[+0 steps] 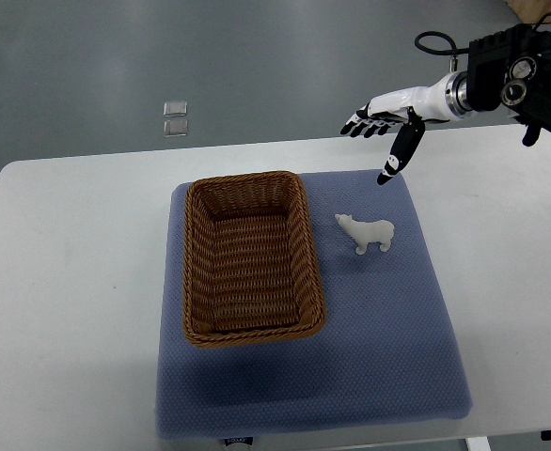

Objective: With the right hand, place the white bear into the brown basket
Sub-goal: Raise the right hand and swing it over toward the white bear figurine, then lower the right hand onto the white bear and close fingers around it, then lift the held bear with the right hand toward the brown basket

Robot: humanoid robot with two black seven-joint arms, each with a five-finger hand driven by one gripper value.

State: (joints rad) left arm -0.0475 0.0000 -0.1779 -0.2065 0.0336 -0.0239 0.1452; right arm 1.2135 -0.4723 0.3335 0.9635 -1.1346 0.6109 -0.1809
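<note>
A small white bear [367, 232] stands on the blue mat [388, 329], just right of the brown wicker basket [193, 268]. The basket is empty and sits on the mat's left half. My right hand [381, 132] comes in from the upper right and hovers above the mat's far edge, beyond and slightly right of the bear. Its fingers are spread and the thumb points down; it holds nothing. The left arm does not show.
The mat lies on a white table [69, 282] with rounded corners. Two small clear squares [175, 117] lie on the grey floor beyond the table's far edge.
</note>
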